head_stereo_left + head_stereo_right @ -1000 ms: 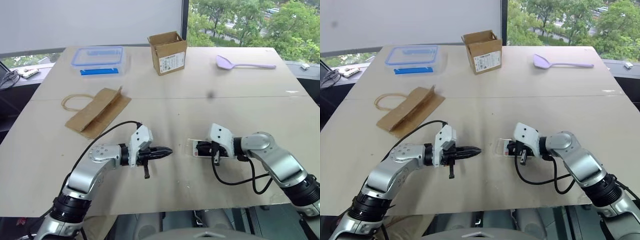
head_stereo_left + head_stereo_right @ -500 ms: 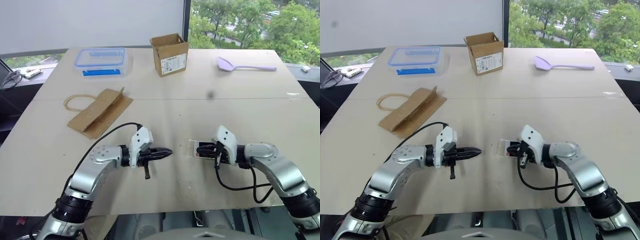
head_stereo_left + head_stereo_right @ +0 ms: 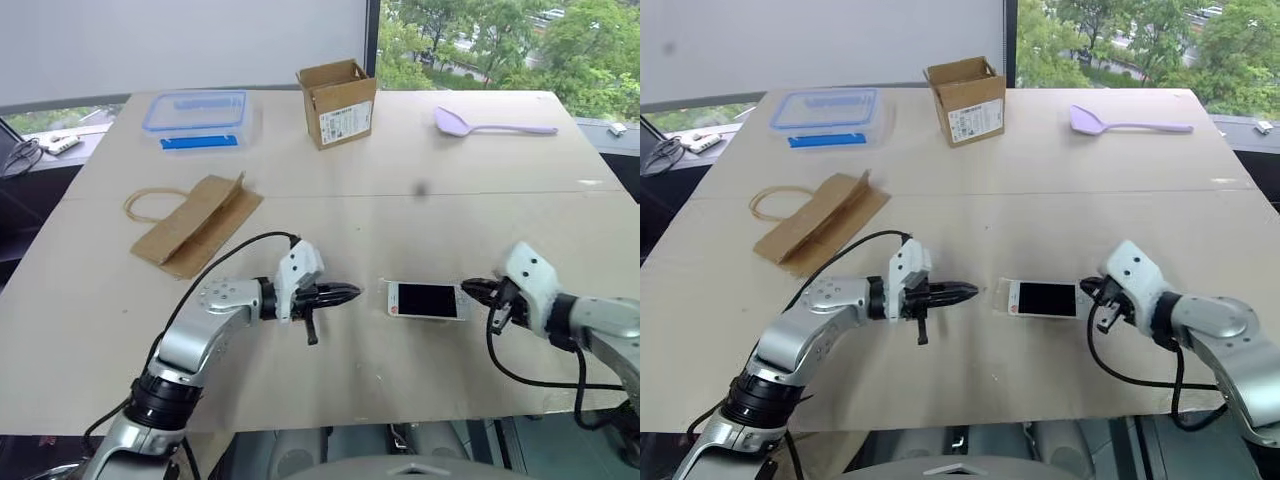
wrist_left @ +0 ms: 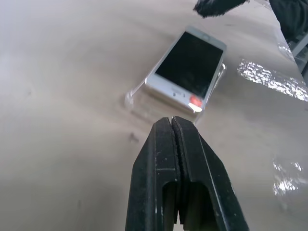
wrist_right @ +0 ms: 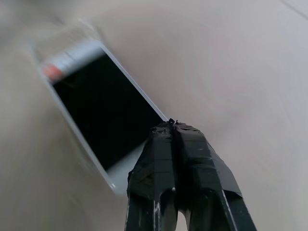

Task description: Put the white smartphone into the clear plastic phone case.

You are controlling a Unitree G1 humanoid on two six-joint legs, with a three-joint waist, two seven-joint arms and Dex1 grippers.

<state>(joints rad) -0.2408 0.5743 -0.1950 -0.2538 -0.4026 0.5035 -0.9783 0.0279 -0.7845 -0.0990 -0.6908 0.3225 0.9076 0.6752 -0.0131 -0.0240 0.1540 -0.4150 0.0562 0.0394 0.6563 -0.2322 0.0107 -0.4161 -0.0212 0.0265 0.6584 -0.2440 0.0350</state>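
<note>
Two claws of mine sit low over the table (image 3: 330,215), one on each side of the white smartphone (image 3: 427,300). My left gripper (image 3: 350,293) has its fingers (image 4: 179,159) pressed flat together with nothing between them, its tip aimed at the phone's near end and stopping just short of it. My right gripper (image 3: 472,291) is likewise closed tight and empty, its tip just beside the phone's other end; whether it actually touches the edge I cannot tell.

The phone lies flat, screen up, its long side running across from one claw toward the other. The clear plastic phone case (image 4: 137,94) is under and around it (I can make out a glossy transparent rim poking out past the end nearest my left claw, so that end is not seated flush). A small red mark shows on the white bezel at that same end.

Farther back on the table rest a folded brown paper bag (image 3: 195,225), a clear box with a blue-rimmed lid (image 3: 196,120), an open cardboard box (image 3: 337,103) and a lilac spoon (image 3: 490,125), all well apart from the phone.
</note>
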